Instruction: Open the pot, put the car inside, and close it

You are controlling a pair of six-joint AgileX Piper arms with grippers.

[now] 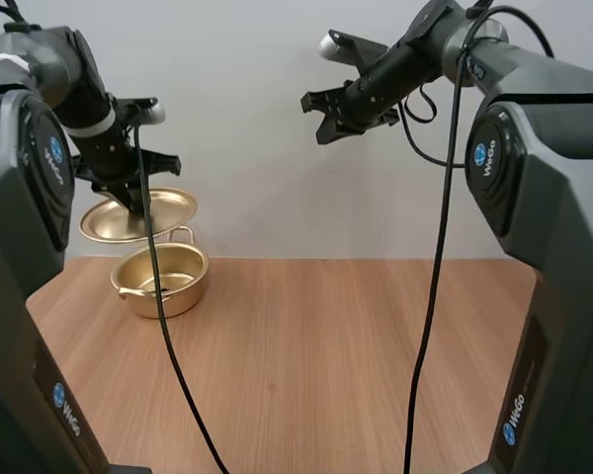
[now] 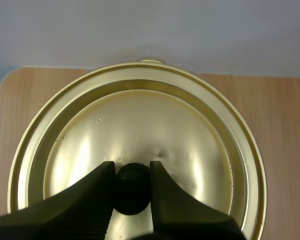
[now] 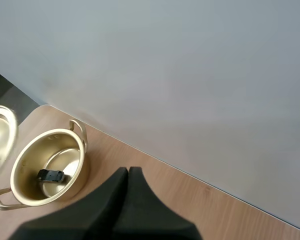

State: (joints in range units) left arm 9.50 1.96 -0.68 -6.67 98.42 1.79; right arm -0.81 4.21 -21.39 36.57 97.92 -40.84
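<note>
A gold pot [image 1: 161, 277] stands open at the table's far left, and a small dark car [image 3: 50, 175] lies inside the pot [image 3: 47, 174]. My left gripper [image 1: 133, 202] holds the gold lid [image 1: 138, 216] in the air just above the pot, slightly to its left. Seen from the left wrist, its fingers [image 2: 97, 192] pinch the lid's black knob [image 2: 132, 187] on the lid [image 2: 135, 135]. My right gripper [image 1: 323, 116] is raised high over the table's middle, shut on nothing, its fingers [image 3: 122, 200] pressed together as one wedge.
The wooden table [image 1: 326, 365] stretches bare to the right of the pot. Its left edge runs close beside the pot. A plain wall stands behind.
</note>
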